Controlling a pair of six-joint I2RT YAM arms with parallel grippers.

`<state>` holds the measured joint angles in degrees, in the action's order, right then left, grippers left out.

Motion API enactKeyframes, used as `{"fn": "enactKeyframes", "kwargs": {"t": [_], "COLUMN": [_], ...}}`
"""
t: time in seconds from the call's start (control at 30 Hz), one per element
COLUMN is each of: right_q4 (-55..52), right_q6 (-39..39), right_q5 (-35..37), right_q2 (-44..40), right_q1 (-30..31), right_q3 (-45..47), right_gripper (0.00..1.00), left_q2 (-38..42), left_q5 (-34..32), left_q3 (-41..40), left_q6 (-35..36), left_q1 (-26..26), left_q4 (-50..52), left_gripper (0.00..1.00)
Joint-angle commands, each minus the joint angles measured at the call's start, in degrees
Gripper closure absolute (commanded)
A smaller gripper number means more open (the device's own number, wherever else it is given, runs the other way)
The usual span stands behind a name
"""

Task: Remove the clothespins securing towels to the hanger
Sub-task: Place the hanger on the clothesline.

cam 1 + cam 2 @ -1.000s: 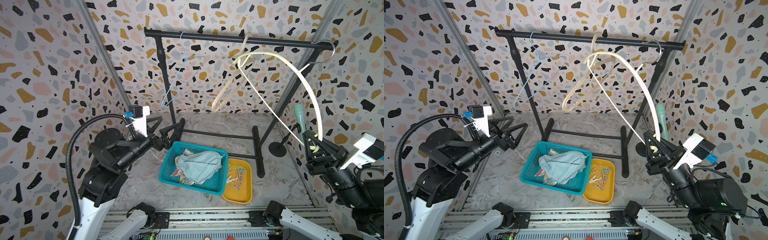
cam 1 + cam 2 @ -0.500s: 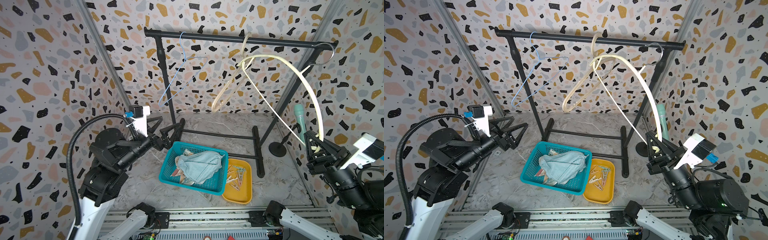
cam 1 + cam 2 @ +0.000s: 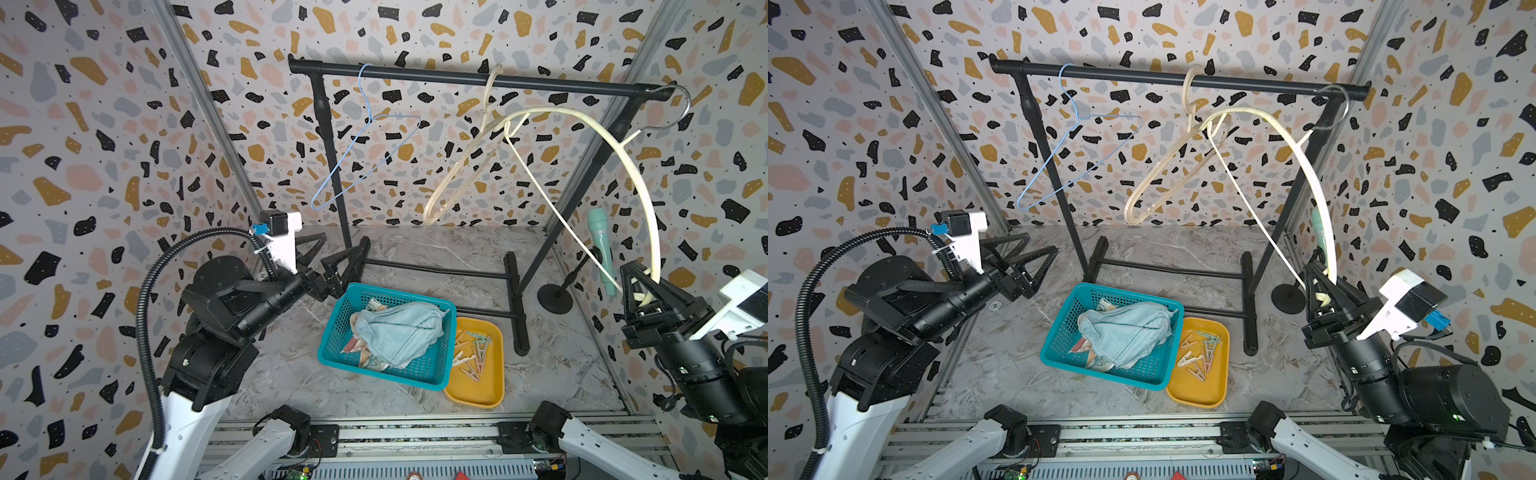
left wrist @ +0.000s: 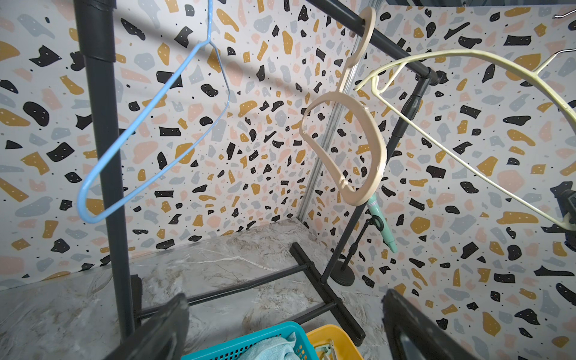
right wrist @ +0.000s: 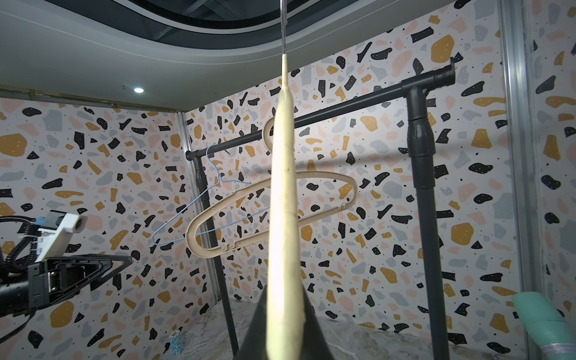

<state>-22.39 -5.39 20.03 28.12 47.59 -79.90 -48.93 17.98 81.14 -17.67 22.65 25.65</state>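
Several pastel clothespins point(image 3: 473, 353) point(image 3: 1200, 349) lie in a yellow tray point(image 3: 478, 399). The towels point(image 3: 395, 332) point(image 3: 1125, 332) sit heaped in a teal basket point(image 3: 332, 332), light-blue terry on top. A blue wire hanger point(image 3: 365, 158) and a beige hanger point(image 3: 461, 166) hang bare from the rail. My right gripper point(image 3: 642, 291) point(image 3: 1316, 286) point(image 5: 283, 327) is shut on a cream hanger's lower end. My left gripper point(image 3: 338, 245) point(image 3: 1040, 243) point(image 4: 285, 294) stands open and empty left of the basket.
The black rack point(image 3: 457, 79) stands at the back, with its feet point(image 3: 515, 307) beside basket and tray. A mint microphone on a stand point(image 3: 600, 249) is at the right wall, close to my right gripper. A small patterned cylinder point(image 5: 177, 341) sits on the floor.
My right gripper has drifted slightly right, drawing the cream hanger with it. The blue hanger swings a little to the left. The left arm has not moved.
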Motion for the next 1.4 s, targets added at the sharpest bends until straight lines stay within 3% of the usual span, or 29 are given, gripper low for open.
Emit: {"fn": "enactKeyframes", "kwargs": {"t": [0.0,0.4,1.37], "right_q4": [2.6,7.6,20.9], "right_q6": [0.8,2.9,11.7], "right_q5": [1.4,8.7,23.0], "right_q2": [0.6,6.9,17.6], "right_q1": [-0.5,-0.9,-0.9], "right_q3": [-2.0,1.4,1.5], "right_gripper": [1.0,1.0,1.0], "left_q2": [0.3,-0.3,-0.8], "left_q5": [0.6,-3.0,-3.2], "left_q3": [-0.3,-0.6,-2.0], "left_q6": [-0.5,0.2,1.1], "left_q1": [-0.2,-0.2,-0.2], "left_q4": [-2.5,-1.3,-2.3], "left_gripper": [0.03,0.03,0.03]}}
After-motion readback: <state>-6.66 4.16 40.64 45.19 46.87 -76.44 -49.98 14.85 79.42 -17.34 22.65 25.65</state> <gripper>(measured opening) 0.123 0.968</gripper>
